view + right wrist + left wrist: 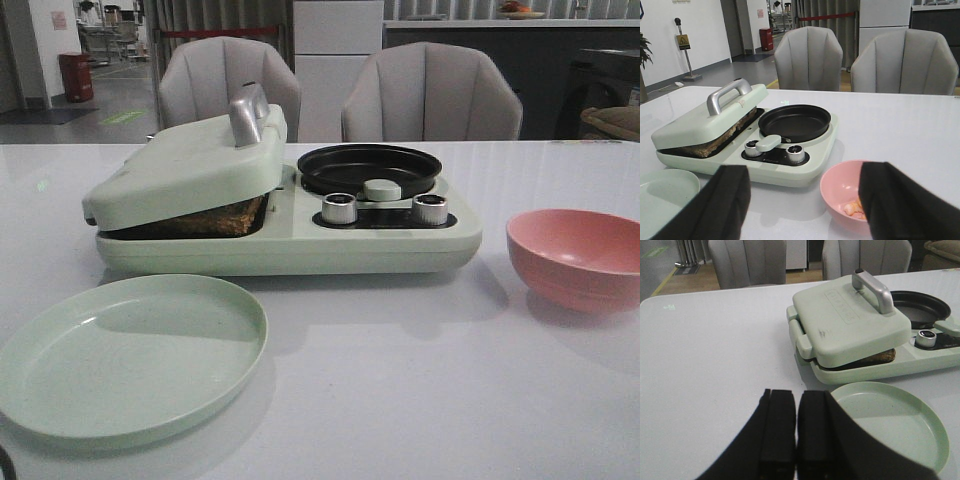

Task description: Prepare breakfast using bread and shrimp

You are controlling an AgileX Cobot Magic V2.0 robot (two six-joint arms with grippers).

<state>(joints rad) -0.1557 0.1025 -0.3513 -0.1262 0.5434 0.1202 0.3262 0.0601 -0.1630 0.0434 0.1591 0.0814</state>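
Note:
The bread [205, 221] lies inside the pale green breakfast maker [290, 240], under its lid [185, 170], which rests tilted on it; only a browned edge shows, also in the left wrist view [875, 359] and the right wrist view [710, 145]. The shrimp [854, 208] lie in the pink bowl [842, 187], partly hidden by a finger. My left gripper [796, 405] is shut and empty, above the table beside the green plate [890, 420]. My right gripper [802, 200] is open wide and empty, above the table before the maker and the bowl.
The black round pan [369, 168] sits on the maker's right half behind two silver knobs [339, 207]. The green plate [125, 355] lies front left, the pink bowl [578, 258] at the right. Two grey chairs [430, 95] stand behind the table.

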